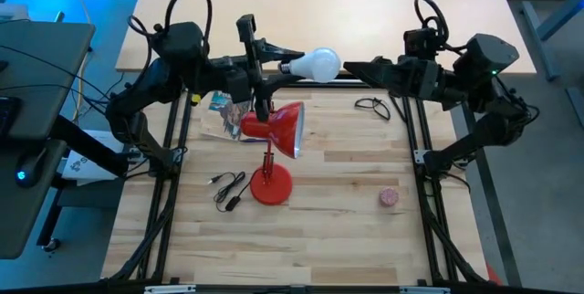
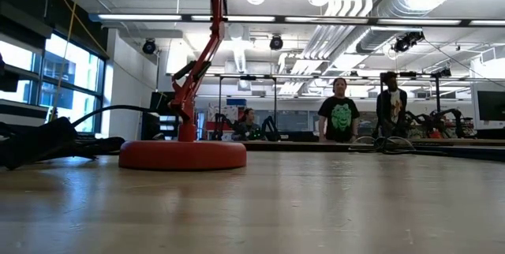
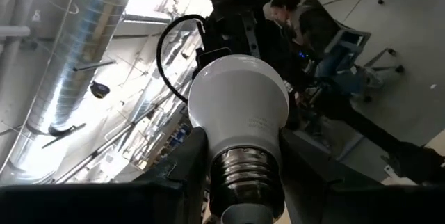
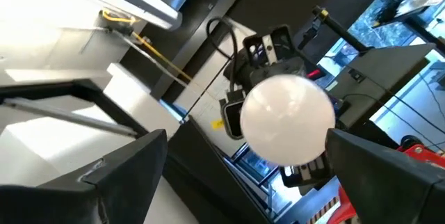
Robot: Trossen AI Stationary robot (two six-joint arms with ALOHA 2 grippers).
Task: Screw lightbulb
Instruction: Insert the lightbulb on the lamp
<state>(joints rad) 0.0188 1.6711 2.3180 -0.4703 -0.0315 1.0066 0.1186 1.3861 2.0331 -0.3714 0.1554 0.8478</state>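
Your left gripper [image 1: 278, 64] is clamped on the lightbulb [image 1: 315, 64] by its screw base, held high above the lamp [image 1: 274, 143]. The glass end points toward your right gripper [image 1: 351, 68], whose fingers stand wide apart just short of the globe without touching it.

The risk: if the right fingers close off-centre on the smooth round glass, the bulb could squirt sideways or twist in the left grip. If the left lets go too soon, it drops onto the lamp's shade below.

You cannot see the lamp's socket in any view; the shade's opening faces away. The low view shows only the lamp's base and stem, neither gripper.
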